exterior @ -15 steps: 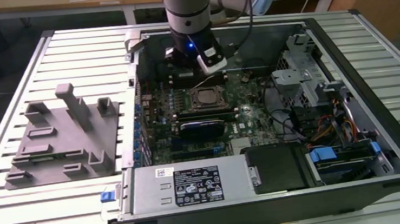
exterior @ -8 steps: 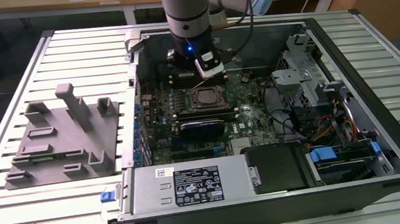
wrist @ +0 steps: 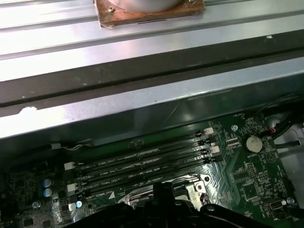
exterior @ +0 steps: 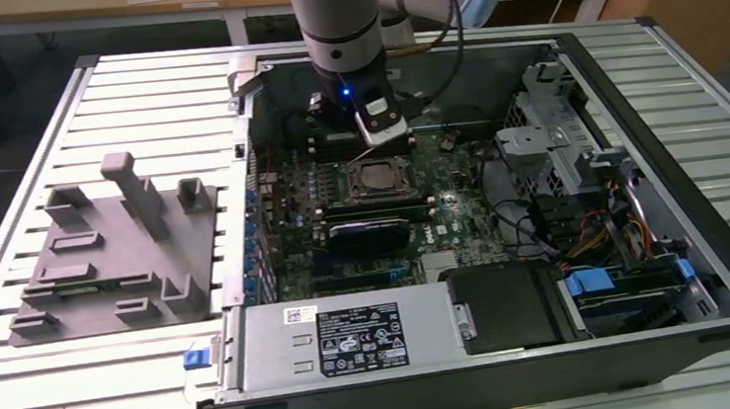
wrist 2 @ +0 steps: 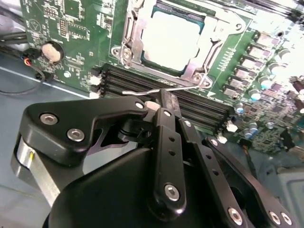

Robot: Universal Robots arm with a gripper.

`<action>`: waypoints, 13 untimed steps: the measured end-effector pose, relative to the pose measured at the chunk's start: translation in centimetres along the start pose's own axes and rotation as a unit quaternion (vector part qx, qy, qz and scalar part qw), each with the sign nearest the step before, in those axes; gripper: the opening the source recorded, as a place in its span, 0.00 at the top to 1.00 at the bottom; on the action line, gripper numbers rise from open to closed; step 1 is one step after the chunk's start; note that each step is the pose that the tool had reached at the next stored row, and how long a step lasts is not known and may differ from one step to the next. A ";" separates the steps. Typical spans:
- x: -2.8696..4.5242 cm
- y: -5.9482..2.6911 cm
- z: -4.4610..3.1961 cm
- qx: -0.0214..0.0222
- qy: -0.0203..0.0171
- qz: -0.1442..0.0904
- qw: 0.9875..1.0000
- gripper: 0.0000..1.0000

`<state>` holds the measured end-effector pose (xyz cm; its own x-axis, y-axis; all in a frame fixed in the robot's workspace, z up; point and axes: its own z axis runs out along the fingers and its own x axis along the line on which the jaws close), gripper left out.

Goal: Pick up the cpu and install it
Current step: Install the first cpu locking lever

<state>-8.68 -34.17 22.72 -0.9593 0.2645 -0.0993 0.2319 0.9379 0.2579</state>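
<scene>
The cpu (wrist 2: 168, 40), a pale silvery square, lies flat inside the socket frame (wrist 2: 135, 52) on the green motherboard; in the exterior view the cpu (exterior: 375, 178) sits mid-board inside the open computer case. My gripper (wrist 2: 163, 100) hangs just above the memory slots (wrist 2: 142, 80) beside the socket, its black fingers (wrist 2: 167, 128) shut together with nothing visibly between them. Their tips meet at the thin wire lever (wrist 2: 190, 87) of the socket. In the exterior view the gripper (exterior: 371, 150) is directly behind the socket. Its dark body (wrist: 166, 206) edges the first wrist view.
A grey tray (exterior: 112, 256) with upright fixtures lies at the exterior view's left of the case. Inside the case are a black finned block (exterior: 368, 234), a power supply (exterior: 337, 341), a drive cage (exterior: 558, 148) and cables. The case wall (wrist: 142, 99) rises close behind the gripper.
</scene>
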 end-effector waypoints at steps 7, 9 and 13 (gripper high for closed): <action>0.04 -0.16 0.59 -0.002 -0.008 -0.001 1.000 0.89; -0.01 -0.19 0.81 -0.002 -0.009 -0.001 1.000 0.89; -0.34 -0.11 1.14 -0.002 -0.009 0.002 1.000 0.89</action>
<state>-8.20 -34.11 21.63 -0.9552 0.2719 -0.1167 0.2344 0.9361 0.2622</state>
